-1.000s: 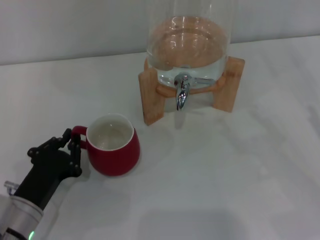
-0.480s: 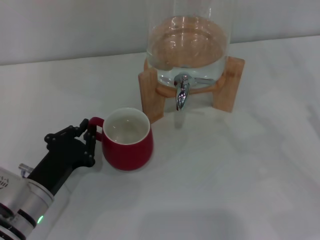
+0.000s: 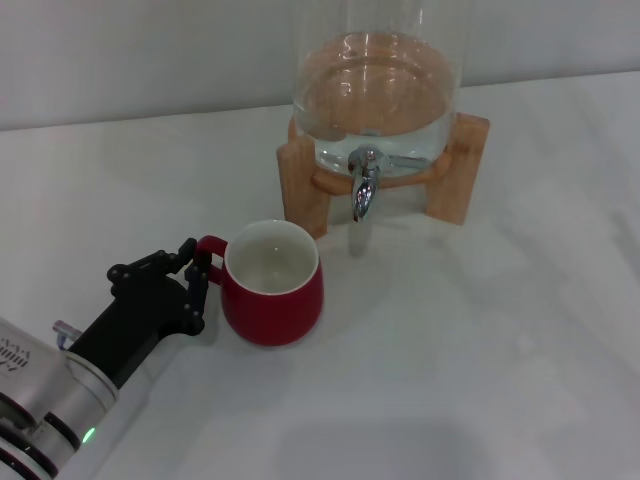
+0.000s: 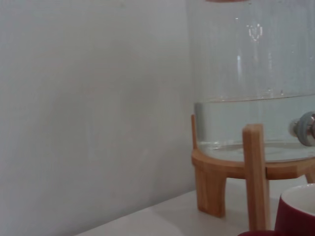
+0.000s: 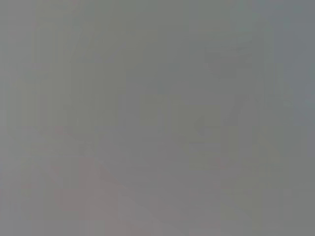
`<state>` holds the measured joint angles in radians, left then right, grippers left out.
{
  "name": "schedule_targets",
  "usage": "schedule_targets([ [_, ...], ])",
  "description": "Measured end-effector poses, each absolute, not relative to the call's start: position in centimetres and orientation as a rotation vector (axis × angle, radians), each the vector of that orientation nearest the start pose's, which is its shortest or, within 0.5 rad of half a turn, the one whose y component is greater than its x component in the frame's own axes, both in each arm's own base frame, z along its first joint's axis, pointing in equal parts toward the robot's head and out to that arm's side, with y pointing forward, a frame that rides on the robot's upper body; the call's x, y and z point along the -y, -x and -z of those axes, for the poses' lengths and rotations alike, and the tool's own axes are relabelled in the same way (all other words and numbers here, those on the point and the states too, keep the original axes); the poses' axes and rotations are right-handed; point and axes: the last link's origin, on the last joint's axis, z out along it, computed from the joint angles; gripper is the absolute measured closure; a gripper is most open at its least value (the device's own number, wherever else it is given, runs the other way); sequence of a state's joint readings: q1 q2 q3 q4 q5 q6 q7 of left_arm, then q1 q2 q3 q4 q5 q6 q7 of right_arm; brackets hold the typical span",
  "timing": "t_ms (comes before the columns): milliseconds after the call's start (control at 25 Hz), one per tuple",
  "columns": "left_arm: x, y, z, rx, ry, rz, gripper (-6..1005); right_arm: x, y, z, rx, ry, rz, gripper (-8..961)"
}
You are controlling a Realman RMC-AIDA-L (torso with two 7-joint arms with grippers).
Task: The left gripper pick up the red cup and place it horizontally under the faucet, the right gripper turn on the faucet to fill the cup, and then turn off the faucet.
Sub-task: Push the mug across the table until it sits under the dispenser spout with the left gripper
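From my station I log a plain white surface (image 3: 480,380) meeting a pale grey wall (image 3: 150,50); no legible writing. The left gripper (image 3: 195,275) has its black fingers clamped on the handle of the red cup (image 3: 272,295), upright, near the wooden stand (image 3: 305,190), left of and short of the faucet (image 3: 365,190). Right gripper unseen.

A clear glass dispenser (image 4: 256,73), partly filled with water, sits on a wooden stand (image 4: 231,172). The chrome faucet (image 4: 306,129) shows at 1 o'clock, the red cup (image 4: 298,214) at 8 o'clock.
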<state>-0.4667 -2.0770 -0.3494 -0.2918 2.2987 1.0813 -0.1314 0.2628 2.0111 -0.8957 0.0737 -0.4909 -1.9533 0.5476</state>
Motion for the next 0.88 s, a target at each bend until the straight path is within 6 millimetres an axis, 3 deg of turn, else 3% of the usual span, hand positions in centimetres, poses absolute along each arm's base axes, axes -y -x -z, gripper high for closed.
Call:
schedule_targets([
  [880, -31.8, 26.0, 10.4, 0.329, 2.25, 0.702, 869, -21.9, -34.1, -7.6, -0.323, 1.338, -1.234, 194],
])
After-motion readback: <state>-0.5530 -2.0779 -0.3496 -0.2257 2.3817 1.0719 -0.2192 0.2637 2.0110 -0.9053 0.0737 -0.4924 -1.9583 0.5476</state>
